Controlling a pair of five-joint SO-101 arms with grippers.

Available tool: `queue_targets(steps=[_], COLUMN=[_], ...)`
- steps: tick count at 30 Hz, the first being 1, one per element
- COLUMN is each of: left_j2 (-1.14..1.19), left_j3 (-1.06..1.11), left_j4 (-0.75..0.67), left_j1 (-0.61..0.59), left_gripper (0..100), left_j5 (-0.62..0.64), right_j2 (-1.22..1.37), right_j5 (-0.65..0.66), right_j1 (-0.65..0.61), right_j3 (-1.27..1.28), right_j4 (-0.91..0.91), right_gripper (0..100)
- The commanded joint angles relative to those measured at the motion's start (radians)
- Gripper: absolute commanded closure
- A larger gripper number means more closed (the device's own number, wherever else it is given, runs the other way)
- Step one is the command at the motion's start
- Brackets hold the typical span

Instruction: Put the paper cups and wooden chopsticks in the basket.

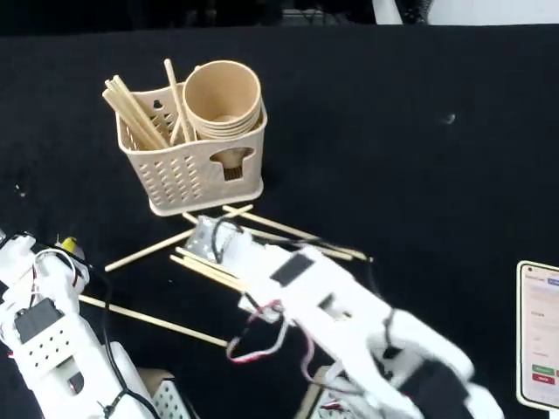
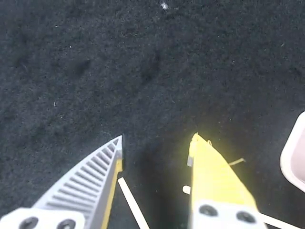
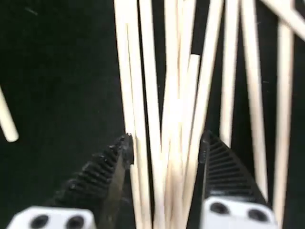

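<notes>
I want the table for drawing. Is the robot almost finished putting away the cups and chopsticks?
Partly. The paper cups sit stacked in the basket with some chopsticks. The right gripper is open around a bundle on the table. More loose chopsticks lie in front of the basket, still to collect.

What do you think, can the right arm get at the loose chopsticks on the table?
Probably yes: the right pincer is open and straddles a bundle of chopsticks lying on the table, with nothing in the way.
</notes>
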Motion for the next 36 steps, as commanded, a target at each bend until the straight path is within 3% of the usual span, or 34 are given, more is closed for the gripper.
queue_targets(steps=[1, 3, 7, 18, 22, 28, 33, 36], left_j2=[-0.006, -0.006, -0.006, -0.006, -0.006, -0.006, -0.006, -0.006], left_j3=[-0.01, -0.01, -0.01, -0.01, -0.01, -0.01, -0.01, -0.01], left_j4=[-0.015, -0.015, -0.015, -0.015, -0.015, -0.014, -0.015, -0.015], left_j1=[-0.008, -0.008, -0.008, -0.008, -0.008, -0.008, -0.007, -0.007], left_gripper=[77, 77, 77, 77, 77, 77, 77, 77], left_j5=[0.008, 0.008, 0.008, 0.008, 0.008, 0.008, 0.008, 0.008], right_j2=[0.137, 0.176, 0.143, -0.254, -0.332, -0.265, -0.196, -0.203], right_j5=[0.012, 0.012, 0.006, 0.005, 0.005, 0.011, 0.011, 0.012], right_j1=[-0.028, -0.025, -0.025, -0.025, -0.025, -0.025, -0.023, -0.023], right_j3=[-0.119, -0.145, -0.148, -0.148, -0.136, 0.053, 0.093, 0.084], right_j4=[0.023, 0.032, 0.037, 0.279, 0.258, 0.078, 0.063, 0.061], right_gripper=[77.6, 80.5, 99.4, 98.8, 98.8, 97.9, 88.5, 96.6])
